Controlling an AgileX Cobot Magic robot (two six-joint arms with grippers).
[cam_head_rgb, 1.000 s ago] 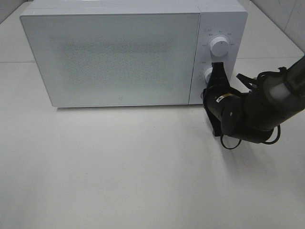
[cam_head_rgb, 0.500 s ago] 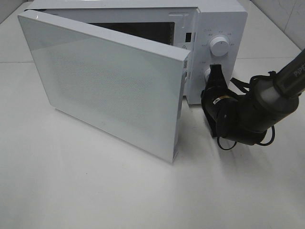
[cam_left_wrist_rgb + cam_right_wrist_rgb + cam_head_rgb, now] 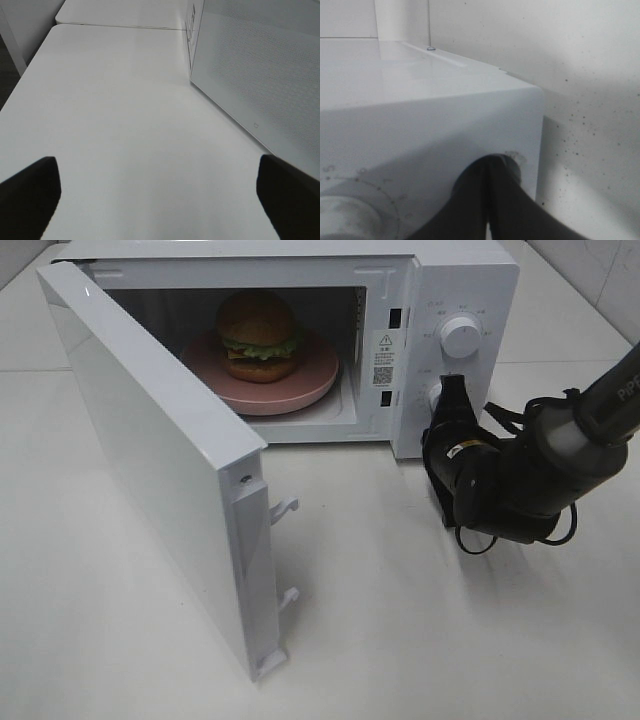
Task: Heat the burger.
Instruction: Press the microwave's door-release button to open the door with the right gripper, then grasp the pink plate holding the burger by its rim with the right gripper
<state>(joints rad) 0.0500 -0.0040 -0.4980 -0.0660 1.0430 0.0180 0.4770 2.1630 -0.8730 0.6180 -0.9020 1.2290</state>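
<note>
White door (image 3: 150, 470) stands open, burger (image 3: 258, 335) inside; closed right gripper (image 3: 452, 390) at lower knob (image 3: 434, 393), left gripper (image 3: 157, 170) wide. Next, probably, pull right arm back.

Right arm (image 3: 560, 455): enters from the right side, elbow bent, wrist carried low. The right gripper (image 3: 455, 392) points toward the rear, jaws closed tight together. The left gripper (image 3: 159, 200) is tilted downward, fingers (image 3: 30, 195) spread fully apart, holding nothing.
</note>
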